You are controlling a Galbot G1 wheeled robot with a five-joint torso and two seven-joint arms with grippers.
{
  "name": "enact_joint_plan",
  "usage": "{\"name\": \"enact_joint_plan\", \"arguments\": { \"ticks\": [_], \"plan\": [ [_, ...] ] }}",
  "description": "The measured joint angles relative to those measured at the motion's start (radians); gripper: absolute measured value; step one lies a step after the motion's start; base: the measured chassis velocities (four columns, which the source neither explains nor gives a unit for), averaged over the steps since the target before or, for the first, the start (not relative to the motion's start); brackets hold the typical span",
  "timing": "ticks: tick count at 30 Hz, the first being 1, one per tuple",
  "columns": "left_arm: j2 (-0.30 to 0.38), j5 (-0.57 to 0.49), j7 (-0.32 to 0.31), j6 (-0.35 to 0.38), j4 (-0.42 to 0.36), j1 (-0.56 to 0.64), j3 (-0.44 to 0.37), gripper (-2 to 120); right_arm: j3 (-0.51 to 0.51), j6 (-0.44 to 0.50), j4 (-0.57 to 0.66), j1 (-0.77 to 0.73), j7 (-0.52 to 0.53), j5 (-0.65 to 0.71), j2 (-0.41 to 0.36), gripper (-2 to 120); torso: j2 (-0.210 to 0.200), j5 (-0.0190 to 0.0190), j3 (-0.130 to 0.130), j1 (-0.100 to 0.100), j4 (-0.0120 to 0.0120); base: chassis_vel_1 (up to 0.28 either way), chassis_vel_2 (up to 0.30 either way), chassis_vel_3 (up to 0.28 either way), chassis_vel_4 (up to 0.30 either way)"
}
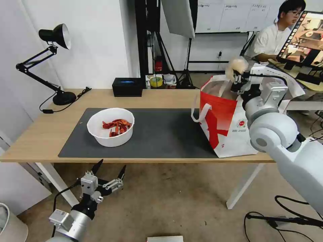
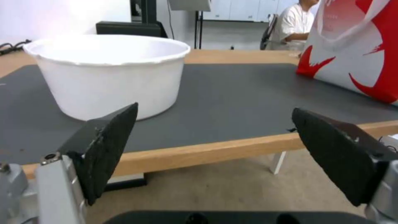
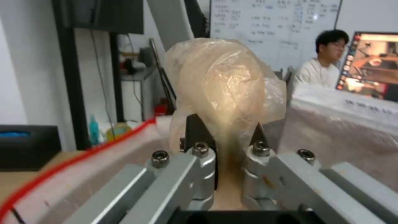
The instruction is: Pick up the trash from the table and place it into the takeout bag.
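Trash first: the beige ball (image 1: 236, 65) is up in the air, pinched tight in the right gripper (image 1: 237, 76) directly above the open mouth of the takeout bag (image 1: 224, 121). From the right wrist the ball (image 3: 224, 90) looks like crinkled translucent film (squeezed to a narrow neck where the fingers (image 3: 199, 137) bite it), with the bag's foil lining (image 3: 331, 137) close behind.

The bag stands upright at the right end of the dark grey mat (image 1: 158, 134), one white loop handle (image 1: 199, 112) hanging off the side that faces the bowl.

Well apart from the bag, toward the mat's left end, sits the white round bowl (image 1: 111, 127), red shells (image 1: 116, 126) heaped inside.

And the left gripper (image 1: 109, 172)? It hangs in front of the table (image 1: 40, 134) edge, on the bowl's near side, jaws spread wide and holding nothing; its wrist view looks at the bowl's wall (image 2: 110, 81) between the two black pads (image 2: 110, 146).

Behind the bowl, a black box (image 1: 127, 86) and a black desk lamp (image 1: 54, 57) stand at the table's far edge.
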Motion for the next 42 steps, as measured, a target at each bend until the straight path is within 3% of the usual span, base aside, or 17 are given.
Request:
{"name": "enact_joint_plan", "arguments": {
  "ticks": [9, 14, 17, 25, 31, 42],
  "plan": [
    [0.026, -0.009, -0.001, 0.0, 0.008, -0.021, 0.002, 100, 0.041, -0.038, 0.007, -0.049, 0.033, -0.005, 0.001, 41, 0.0, -0.0001, 0.0, 0.0, 0.0, 0.0, 0.0, 0.0, 0.0],
    [0.03, -0.011, -0.002, 0.0, 0.012, -0.027, 0.004, 100, 0.041, -0.04, 0.01, -0.051, 0.033, -0.004, 0.001, 52, 0.0, -0.0001, 0.0, 0.0, 0.0001, 0.0, 0.0, 0.0, 0.0],
    [0.032, -0.014, -0.003, 0.0, 0.014, -0.031, 0.005, 100, 0.037, -0.04, 0.011, -0.051, 0.033, -0.004, 0.006, 69, 0.0, -0.0001, 0.0, 0.0, 0.0001, 0.0, 0.0, 0.0, 0.0],
    [0.044, -0.028, -0.003, 0.0, 0.014, -0.032, -0.001, 100, 0.031, -0.041, 0.022, -0.05, 0.029, -0.003, 0.006, 97, 0.0, -0.0002, 0.0, 0.0, 0.0001, 0.0, 0.0, 0.0, 0.0],
    [0.049, -0.031, -0.005, 0.0, 0.011, -0.036, -0.002, 100, 0.042, -0.031, 0.046, -0.061, 0.011, -0.003, -0.005, 100, 0.0, -0.0001, 0.0, 0.0, 0.0, 0.0, 0.0, 0.0, 0.0],
    [0.048, -0.031, -0.005, 0.001, 0.008, -0.037, -0.002, 100, 0.071, 0.11, 0.133, -0.116, -0.181, -0.004, -0.038, 100, 0.0, -0.0002, 0.0, 0.0, 0.0001, 0.0, 0.0, 0.0, 0.0]
  ]
}}
